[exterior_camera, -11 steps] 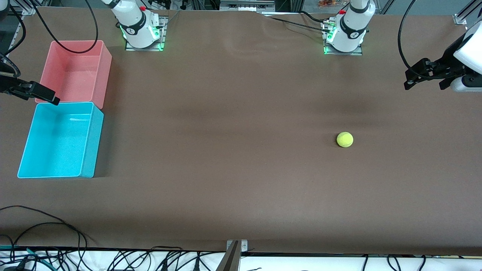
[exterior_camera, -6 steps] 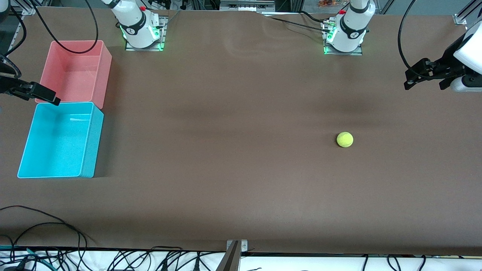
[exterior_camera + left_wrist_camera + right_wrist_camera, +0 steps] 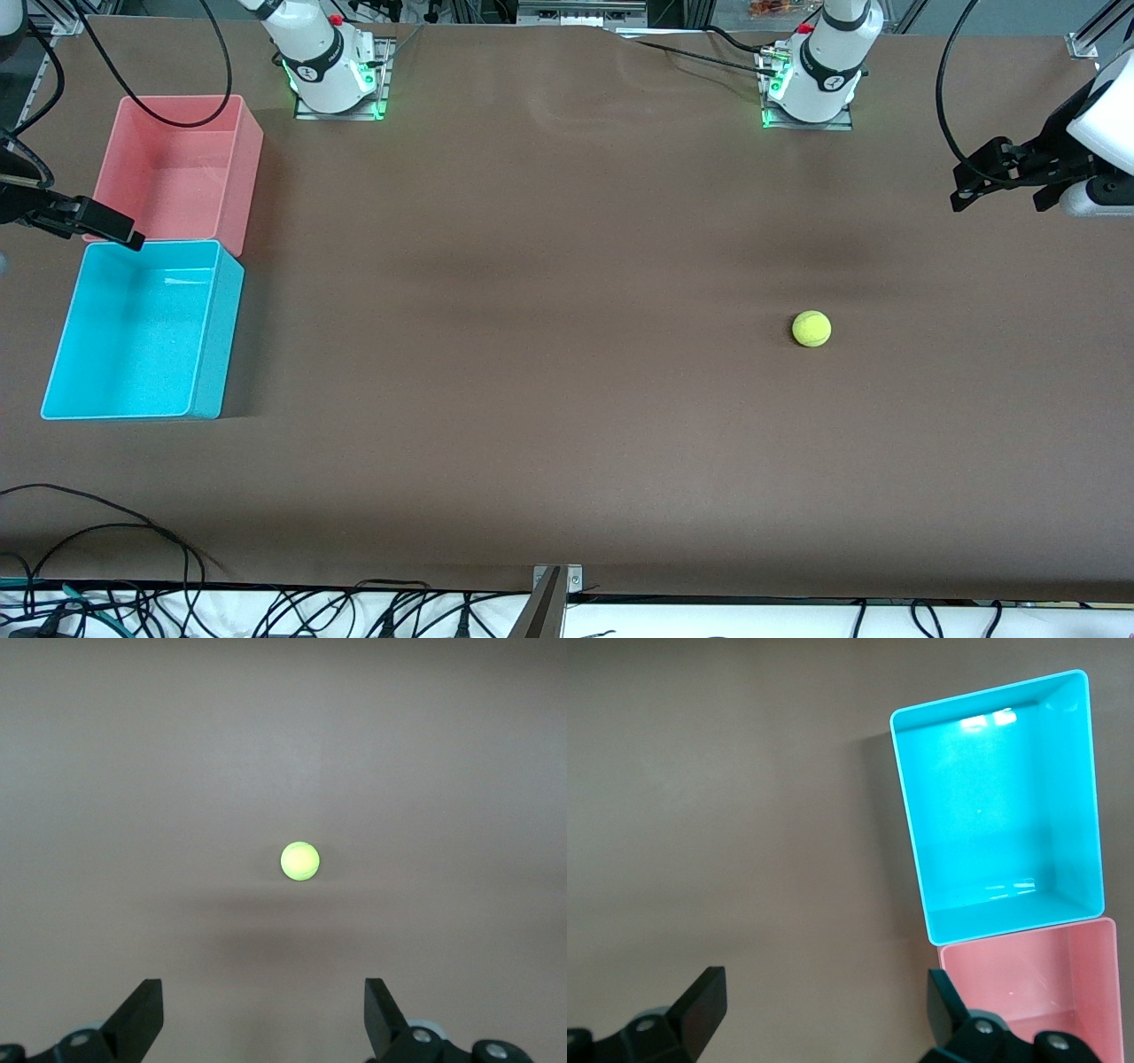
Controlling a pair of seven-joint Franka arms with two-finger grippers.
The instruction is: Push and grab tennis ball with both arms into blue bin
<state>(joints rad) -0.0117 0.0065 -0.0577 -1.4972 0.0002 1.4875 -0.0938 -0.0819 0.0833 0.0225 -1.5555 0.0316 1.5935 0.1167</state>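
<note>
The tennis ball (image 3: 811, 328), small and yellow-green, rests on the brown table toward the left arm's end. It also shows in the left wrist view as the ball (image 3: 300, 861), ahead of my left gripper (image 3: 263, 992). That left gripper (image 3: 1001, 202) hangs open and empty over the table's end, well apart from the ball. The blue bin (image 3: 218, 337) stands at the right arm's end with nothing in it. My right gripper (image 3: 826, 983) is open and empty, hovering beside the blue bin (image 3: 1076, 797). One of its fingers (image 3: 106, 226) reaches over the line where the two bins meet.
A pink-red bin (image 3: 249, 168), (image 3: 1036, 992) touches the blue bin on the side farther from the front camera. Both arm bases (image 3: 332, 84), (image 3: 811, 89) stand along the table's back edge. Cables (image 3: 106, 532) and a metal bracket (image 3: 554, 580) lie at the front edge.
My right gripper has shifted very slightly beside the bins. The ball and my left gripper have not moved.
</note>
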